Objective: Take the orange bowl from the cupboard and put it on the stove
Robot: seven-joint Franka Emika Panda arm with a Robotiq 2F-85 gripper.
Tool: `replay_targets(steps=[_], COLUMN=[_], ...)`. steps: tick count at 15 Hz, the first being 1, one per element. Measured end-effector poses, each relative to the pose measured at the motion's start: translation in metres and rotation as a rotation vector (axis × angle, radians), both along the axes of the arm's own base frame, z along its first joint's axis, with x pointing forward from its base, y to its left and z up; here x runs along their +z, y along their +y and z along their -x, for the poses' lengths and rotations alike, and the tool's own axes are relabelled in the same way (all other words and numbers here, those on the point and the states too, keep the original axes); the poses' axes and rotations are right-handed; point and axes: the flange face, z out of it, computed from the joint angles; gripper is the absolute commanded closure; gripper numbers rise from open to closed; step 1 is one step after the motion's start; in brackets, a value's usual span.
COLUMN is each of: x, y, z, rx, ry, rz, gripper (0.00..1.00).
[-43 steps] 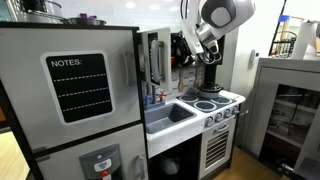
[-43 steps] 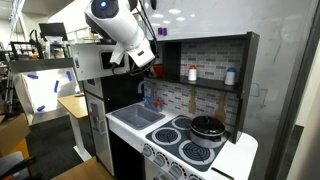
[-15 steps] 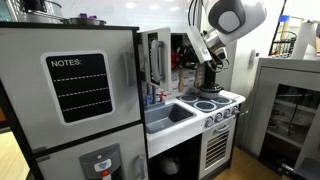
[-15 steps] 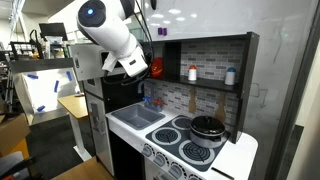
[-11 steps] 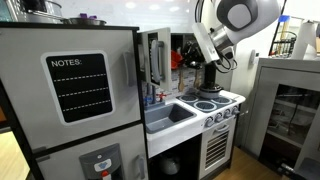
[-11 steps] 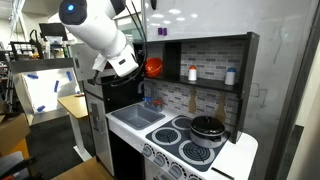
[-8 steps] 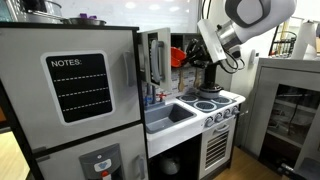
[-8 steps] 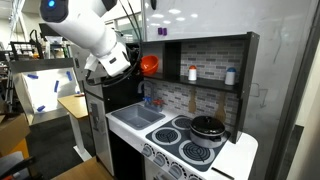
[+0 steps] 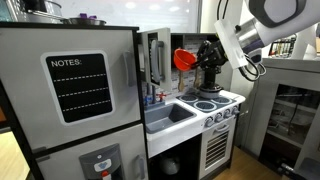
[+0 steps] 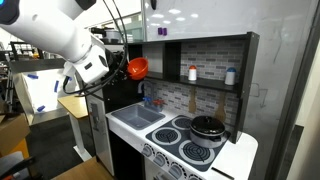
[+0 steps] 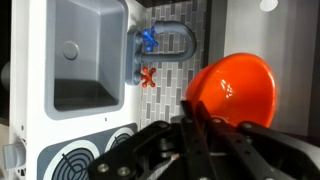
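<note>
Gripper (image 11: 192, 112): jaws drawn narrow, clamped on the rim of the orange bowl (image 11: 236, 91). The bowl is carried in the air, tipped on its side with the hollow facing the wrist camera. In both exterior views it sits outside the cupboard (image 10: 205, 60), higher than the sink (image 10: 135, 117). Whether it hangs directly over the basin is uncertain from these angles. The stove (image 10: 190, 142) bears a black pot (image 10: 208, 127) on a rear burner, well apart from the bowl.

White arm (image 10: 45, 30) raised and extended sideways, wrist tilted; end effector (image 10: 122, 70) slanting downward, fingers (image 11: 192, 130) closed on the rim of the orange bowl (image 10: 137, 68).
</note>
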Motion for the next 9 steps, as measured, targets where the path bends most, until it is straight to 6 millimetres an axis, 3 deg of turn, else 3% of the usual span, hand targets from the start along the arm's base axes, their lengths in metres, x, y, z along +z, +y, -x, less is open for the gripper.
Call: replay_targets(steps=[4, 9], x=[-0.0076, -0.0072], y=[-0.0017, -0.0028], z=[0.0094, 0.0059], rx=[0.065, 0.211], ry=[0.027, 0.060], rz=[0.090, 0.253], gripper=[0.98, 0.98])
